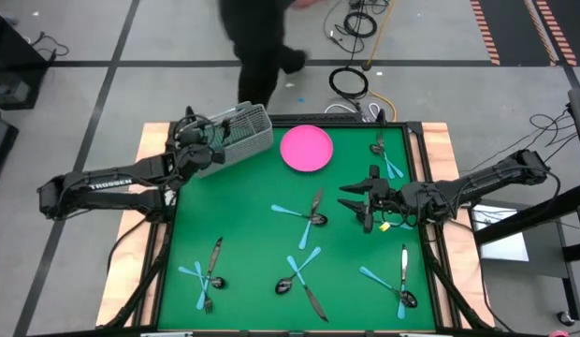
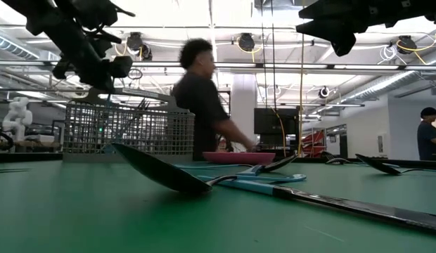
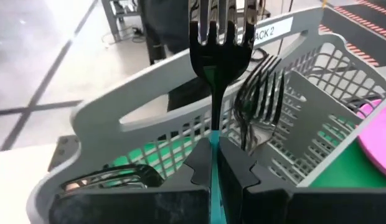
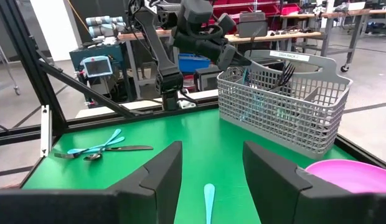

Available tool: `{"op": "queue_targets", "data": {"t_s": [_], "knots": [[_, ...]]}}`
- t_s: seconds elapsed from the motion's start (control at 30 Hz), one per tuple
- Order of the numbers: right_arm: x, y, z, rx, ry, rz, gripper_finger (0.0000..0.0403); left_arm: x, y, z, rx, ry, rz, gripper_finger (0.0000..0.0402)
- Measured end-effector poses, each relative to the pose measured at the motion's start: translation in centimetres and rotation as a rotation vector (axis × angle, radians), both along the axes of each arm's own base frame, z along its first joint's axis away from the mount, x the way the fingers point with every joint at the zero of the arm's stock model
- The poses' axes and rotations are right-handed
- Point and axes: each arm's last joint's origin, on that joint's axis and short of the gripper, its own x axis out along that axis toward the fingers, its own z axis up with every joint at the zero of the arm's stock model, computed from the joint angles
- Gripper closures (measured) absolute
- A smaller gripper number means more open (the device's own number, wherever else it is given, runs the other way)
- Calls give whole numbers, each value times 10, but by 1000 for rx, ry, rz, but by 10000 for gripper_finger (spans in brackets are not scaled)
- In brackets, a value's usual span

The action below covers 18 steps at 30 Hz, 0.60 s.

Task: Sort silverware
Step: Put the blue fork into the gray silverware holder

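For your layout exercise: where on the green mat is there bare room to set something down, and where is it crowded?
Bare: the mat between the basket and the middle cutlery pile, and the near left corner. Crowded: the near edge and right side, strewn with silverware.

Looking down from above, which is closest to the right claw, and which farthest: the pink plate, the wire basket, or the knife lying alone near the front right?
From the right gripper, in the high view:
1. Knife, just in front of it, on the right side.
2. Pink plate, toward the back, near the middle.
3. Basket, back left corner, under the left gripper.
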Motion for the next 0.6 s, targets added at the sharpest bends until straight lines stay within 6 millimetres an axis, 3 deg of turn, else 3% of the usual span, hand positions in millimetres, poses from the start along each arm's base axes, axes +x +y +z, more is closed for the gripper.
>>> {"op": "queue_targets", "data": {"t_s": [0.6], "knots": [[0,0,0,-8,1,2,243,1,0,0,-28,-54,-6,354]]}}
